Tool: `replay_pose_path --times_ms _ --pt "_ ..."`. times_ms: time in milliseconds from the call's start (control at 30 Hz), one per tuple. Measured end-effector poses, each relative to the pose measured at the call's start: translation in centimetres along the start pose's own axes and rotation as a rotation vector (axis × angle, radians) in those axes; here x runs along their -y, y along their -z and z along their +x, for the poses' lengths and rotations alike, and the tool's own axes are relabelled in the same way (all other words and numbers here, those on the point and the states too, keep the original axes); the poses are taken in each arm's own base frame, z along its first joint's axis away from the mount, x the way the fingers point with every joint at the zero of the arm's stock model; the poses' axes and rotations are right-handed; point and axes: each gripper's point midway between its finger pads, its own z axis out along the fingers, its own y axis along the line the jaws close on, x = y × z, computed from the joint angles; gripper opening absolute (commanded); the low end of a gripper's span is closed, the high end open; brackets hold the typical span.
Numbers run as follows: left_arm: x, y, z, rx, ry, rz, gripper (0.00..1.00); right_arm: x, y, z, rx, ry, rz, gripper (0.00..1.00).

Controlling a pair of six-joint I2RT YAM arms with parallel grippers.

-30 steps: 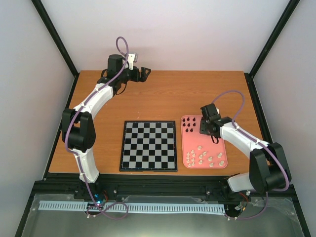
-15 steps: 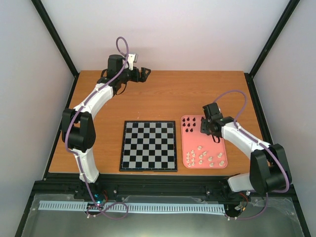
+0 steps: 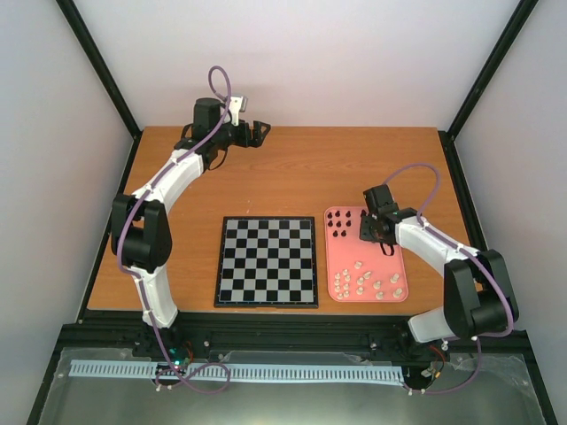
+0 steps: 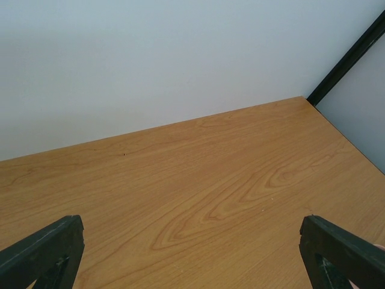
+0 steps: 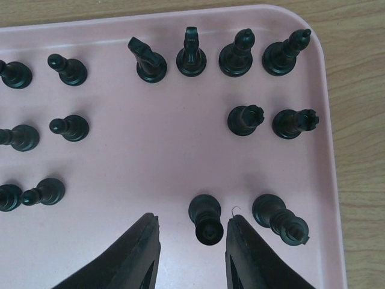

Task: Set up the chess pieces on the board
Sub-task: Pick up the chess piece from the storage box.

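A black chess piece (image 5: 206, 220) stands seemingly upright on the pink tray (image 5: 168, 162), between the fingertips of the right gripper (image 5: 194, 217) — closer to its right finger, a gap on the left — jaws parted, not yet clamping, with the board (image 3: 267, 261) well off to that gripper's left and the open left gripper (image 4: 189, 229) far away.

A pink tray (image 3: 341, 252) lies on the right half of the wooden table (image 3: 354, 168), white walls (image 3: 301, 62) behind.
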Motion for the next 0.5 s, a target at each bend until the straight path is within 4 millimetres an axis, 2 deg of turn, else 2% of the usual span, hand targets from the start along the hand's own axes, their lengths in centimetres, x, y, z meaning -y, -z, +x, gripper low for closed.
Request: replay_pose_path --times_ms 500 --pt "-0.51 -0.61 0.71 -0.016 0.007 -0.01 1.0 0.55 -0.18 -0.02 0.0 -0.003 0.025 0.36"
